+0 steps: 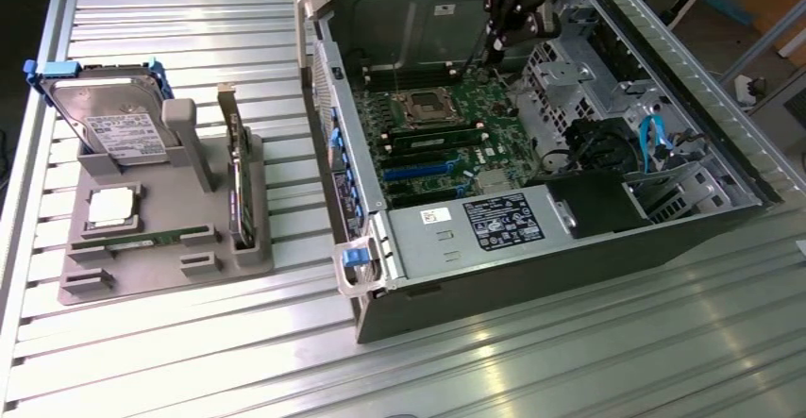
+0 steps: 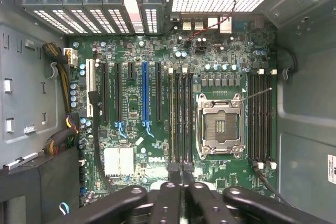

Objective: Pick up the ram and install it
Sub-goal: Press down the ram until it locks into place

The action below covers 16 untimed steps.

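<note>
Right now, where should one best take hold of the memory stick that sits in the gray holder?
Grip the memory stick at the middle of its upper long edge, coming straight from above. It seems to stand on edge in the gray holder, whose blocks sit at both its ends.

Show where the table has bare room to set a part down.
Bare: the wide stretch of slatted table below the grey holder and the computer case in the exterior view; a narrow strip between those two. Crowded: the holder's slots and the case interior, where the gripper hangs over the motherboard.
</note>
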Tool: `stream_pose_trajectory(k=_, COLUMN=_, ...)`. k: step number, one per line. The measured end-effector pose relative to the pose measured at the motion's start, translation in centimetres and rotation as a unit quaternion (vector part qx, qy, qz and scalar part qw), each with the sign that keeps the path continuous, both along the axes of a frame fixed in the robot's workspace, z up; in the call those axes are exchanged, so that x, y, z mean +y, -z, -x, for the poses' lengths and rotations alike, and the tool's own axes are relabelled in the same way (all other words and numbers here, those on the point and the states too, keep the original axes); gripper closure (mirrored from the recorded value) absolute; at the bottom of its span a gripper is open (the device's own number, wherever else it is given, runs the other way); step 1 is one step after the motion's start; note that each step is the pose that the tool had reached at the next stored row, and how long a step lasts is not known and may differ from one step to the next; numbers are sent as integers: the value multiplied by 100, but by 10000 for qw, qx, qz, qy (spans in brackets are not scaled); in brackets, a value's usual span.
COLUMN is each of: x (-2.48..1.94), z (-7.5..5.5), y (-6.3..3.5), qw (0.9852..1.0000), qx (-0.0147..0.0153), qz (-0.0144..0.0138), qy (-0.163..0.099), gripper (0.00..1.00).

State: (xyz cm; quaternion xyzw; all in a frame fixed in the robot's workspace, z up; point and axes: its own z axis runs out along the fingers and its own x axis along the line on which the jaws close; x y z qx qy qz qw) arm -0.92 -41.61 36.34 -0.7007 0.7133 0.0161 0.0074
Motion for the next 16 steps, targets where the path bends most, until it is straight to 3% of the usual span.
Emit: stream_pose_trajectory(k=16, x=0, z=-4, y=0, qw=10000, qx=0, qz=0, qy=-1, gripper=89)
